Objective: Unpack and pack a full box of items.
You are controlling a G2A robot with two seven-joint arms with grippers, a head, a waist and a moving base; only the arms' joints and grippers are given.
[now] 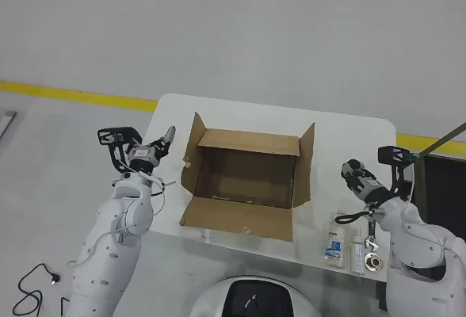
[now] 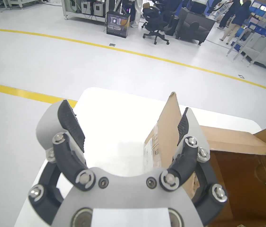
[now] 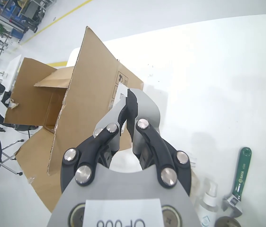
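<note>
An open cardboard box (image 1: 249,179) sits mid-table with its flaps spread and its inside showing bare brown board. My left gripper (image 1: 167,138) hovers open just outside the box's left flap (image 2: 168,128), nothing between its fingers (image 2: 72,125). My right gripper (image 3: 126,103) is shut and empty, held above the table beside the box's right flap (image 3: 88,90). Near the table's front right corner lie clear bottles (image 1: 335,242), a small spray bottle (image 3: 209,198), a green-handled wrench (image 3: 240,178) and a round metal part (image 1: 372,261).
The white table (image 1: 360,143) has free surface behind the box and to its right. A dark green rack (image 1: 463,170) stands right of the table. Yellow floor tape (image 1: 66,94) runs behind it.
</note>
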